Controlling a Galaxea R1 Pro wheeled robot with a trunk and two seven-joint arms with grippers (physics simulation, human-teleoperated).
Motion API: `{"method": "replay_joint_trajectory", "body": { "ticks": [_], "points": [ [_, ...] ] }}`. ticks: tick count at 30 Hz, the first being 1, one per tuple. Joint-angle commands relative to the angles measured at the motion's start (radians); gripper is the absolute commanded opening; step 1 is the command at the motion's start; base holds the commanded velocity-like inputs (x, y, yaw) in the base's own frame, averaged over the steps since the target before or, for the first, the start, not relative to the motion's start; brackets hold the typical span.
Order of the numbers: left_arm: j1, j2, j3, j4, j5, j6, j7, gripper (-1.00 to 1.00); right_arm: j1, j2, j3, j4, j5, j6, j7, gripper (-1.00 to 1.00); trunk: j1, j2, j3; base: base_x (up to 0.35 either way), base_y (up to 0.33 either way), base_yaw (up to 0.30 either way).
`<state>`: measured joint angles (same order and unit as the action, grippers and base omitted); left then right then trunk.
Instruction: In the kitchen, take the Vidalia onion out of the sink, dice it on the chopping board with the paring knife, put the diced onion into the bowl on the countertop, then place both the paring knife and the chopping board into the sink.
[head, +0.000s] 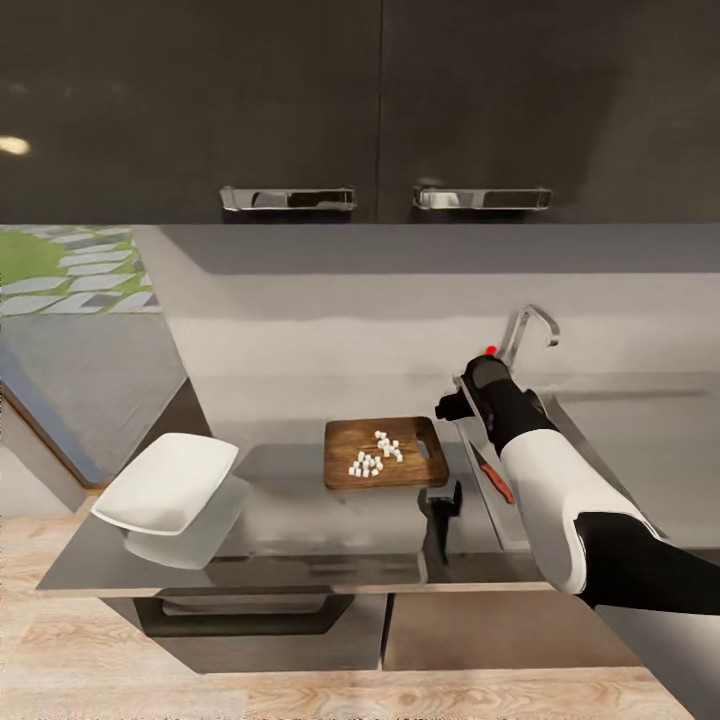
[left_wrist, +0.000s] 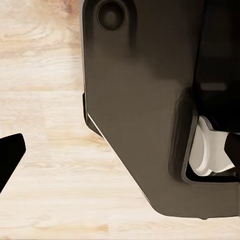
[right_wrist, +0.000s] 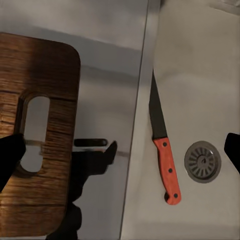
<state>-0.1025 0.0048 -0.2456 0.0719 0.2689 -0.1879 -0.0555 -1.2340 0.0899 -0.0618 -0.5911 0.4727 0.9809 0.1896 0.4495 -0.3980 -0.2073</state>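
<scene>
Diced onion (head: 375, 455) sits as small white cubes on the chopping board (head: 385, 452), centre of your head view, on the grey counter (head: 300, 540). White bowl (head: 165, 482) rests at lower left, well apart from the board. Paring knife (right_wrist: 162, 145) lies inside the sink (right_wrist: 200, 75), orange handle just beside the round drain (right_wrist: 202, 161). Your right gripper (head: 455, 405) hangs above the seam between board and sink; its jaws stand released, spread wide, holding nothing. Left gripper's jaws: cannot tell, one dark fingertip (left_wrist: 9, 156) over wood floor (left_wrist: 40, 100).
</scene>
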Motion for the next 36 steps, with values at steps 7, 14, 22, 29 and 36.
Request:
{"method": "replay_joint_trajectory", "body": {
  "ticks": [7,14,22,29,36],
  "points": [
    [-0.002,0.000,-0.007,0.004,0.010,-0.007,-0.006,1.00,-0.001,0.001,-0.005,-0.001,0.010,0.002,0.010,1.00,0.001,-0.002,-0.013,0.000,0.000,0.062],
    [-0.002,0.000,-0.007,0.005,0.010,-0.007,-0.006,1.00,-0.001,-0.003,-0.006,-0.001,0.010,0.002,0.011,1.00,0.001,-0.002,-0.024,0.000,0.000,0.062],
    [-0.002,0.000,-0.007,0.004,0.010,-0.007,-0.006,1.00,-0.001,-0.004,-0.005,-0.001,0.010,0.001,0.011,1.00,0.001,-0.002,-0.036,0.000,0.000,0.062],
    [-0.002,0.000,-0.007,0.005,0.010,-0.007,-0.006,1.00,-0.001,-0.004,-0.006,-0.001,0.010,0.001,0.011,1.00,0.001,-0.002,-0.047,0.000,0.000,0.042],
    [-0.002,0.000,-0.007,0.005,0.010,-0.007,-0.006,1.00,-0.001,-0.008,-0.006,-0.001,0.012,0.001,0.011,1.00,0.001,-0.002,-0.058,0.000,-0.164,0.002]
  ]
}}
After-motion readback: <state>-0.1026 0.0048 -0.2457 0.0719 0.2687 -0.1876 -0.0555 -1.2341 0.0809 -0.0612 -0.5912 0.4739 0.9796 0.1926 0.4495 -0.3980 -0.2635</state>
